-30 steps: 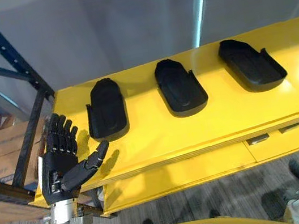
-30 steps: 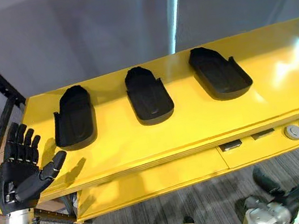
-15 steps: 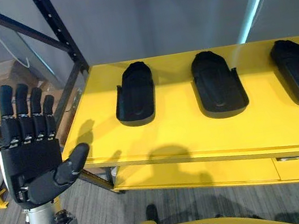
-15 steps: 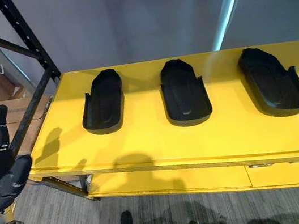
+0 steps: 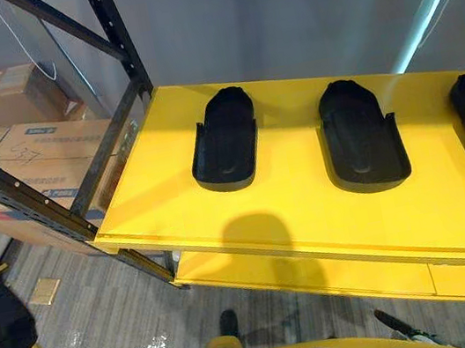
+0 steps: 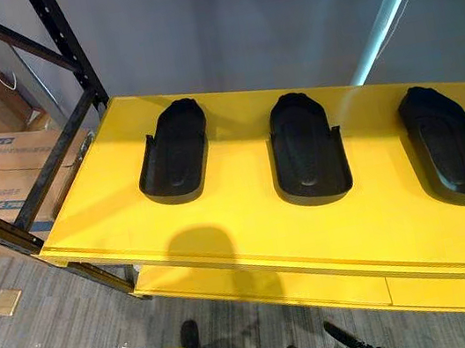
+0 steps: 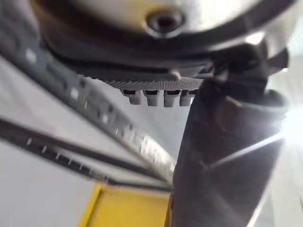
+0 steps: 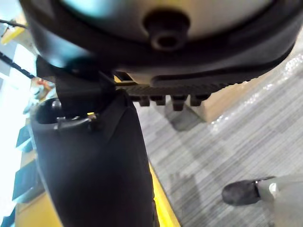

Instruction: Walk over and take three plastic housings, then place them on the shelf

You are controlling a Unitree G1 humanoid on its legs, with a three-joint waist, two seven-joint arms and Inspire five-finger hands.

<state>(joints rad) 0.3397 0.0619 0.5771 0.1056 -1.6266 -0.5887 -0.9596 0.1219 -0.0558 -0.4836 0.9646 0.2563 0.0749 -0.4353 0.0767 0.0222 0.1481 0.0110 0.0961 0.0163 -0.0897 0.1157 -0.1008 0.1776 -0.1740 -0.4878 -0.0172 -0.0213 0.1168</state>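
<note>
A: Where are the hands?
B: The left hand (image 7: 227, 156) is raised, left of the table, and the right hand (image 8: 94, 165) hangs low, in front of it. They are fully open.
A: And the housings?
B: The left housing (image 6: 173, 153), middle housing (image 6: 307, 148) and right housing (image 6: 455, 145) lie apart on it. They look like light, stiff, smooth shells. Pinch a side wall.

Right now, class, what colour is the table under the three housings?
Bright yellow table; the right eye view shows it best.

My left hand (image 7: 225, 142): matte black thumb (image 7: 213, 189), ribbed black strip (image 7: 151, 84) beside it, round screw (image 7: 163, 20) in silver-grey housing (image 7: 113, 8). Right hand (image 8: 90, 170) identical.
</note>
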